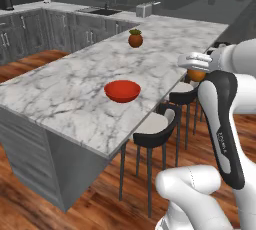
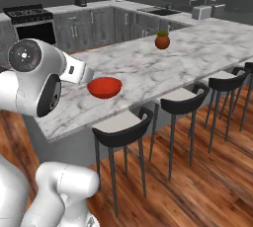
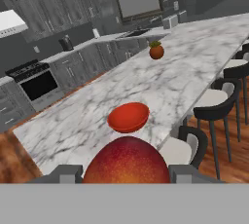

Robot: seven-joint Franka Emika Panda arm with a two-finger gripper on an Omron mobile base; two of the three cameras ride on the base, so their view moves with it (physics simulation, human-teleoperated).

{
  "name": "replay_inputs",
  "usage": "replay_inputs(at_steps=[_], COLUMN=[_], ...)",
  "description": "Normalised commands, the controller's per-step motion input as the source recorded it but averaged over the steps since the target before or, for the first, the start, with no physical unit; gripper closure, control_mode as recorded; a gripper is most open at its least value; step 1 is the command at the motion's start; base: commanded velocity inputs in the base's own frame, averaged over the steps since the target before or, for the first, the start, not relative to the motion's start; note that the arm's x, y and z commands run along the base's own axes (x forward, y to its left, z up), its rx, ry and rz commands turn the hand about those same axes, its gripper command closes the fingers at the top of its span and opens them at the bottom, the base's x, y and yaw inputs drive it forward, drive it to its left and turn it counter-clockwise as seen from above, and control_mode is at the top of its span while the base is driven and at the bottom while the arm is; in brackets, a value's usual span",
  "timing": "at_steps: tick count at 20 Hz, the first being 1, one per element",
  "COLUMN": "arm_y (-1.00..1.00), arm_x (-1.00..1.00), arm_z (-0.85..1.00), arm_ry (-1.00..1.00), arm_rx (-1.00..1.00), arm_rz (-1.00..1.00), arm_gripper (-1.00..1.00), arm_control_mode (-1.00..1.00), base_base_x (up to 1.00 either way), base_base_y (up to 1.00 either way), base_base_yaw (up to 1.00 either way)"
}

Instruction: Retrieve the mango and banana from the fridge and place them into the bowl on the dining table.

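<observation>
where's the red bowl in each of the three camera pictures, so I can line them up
Left base view: the bowl sits at picture centre on the dining table.
Right base view: the bowl is left of centre, near the table's front edge.
Hand view: the bowl lies at centre, just above the mango.
Shared landmark: the round orange-brown thing with a green top, farther along the table.

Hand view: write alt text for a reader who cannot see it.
A red-orange mango sits clamped between the gripper fingers, close to the camera. Beyond it a red bowl rests on the marble table, with dark stools along its right edge.
</observation>
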Motion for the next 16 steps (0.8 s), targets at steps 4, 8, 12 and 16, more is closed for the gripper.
replay_inputs(at_steps=[4,8,12,16], arm_y=[0.0,0.0,0.0,0.0], arm_x=[0.0,0.0,0.0,0.0], arm_z=[0.0,0.0,0.0,0.0], arm_ry=[0.0,0.0,0.0,0.0], arm_rx=[0.0,0.0,0.0,0.0], arm_rz=[0.0,0.0,0.0,0.0], arm_gripper=[1.0,1.0,1.0,1.0], arm_control_mode=[1.0,1.0,1.0,1.0], base_base_x=[0.87,0.77,0.58,0.57], base_base_y=[-0.56,-0.58,-0.58,-0.35], base_base_yaw=[0.39,0.41,0.43,0.43])
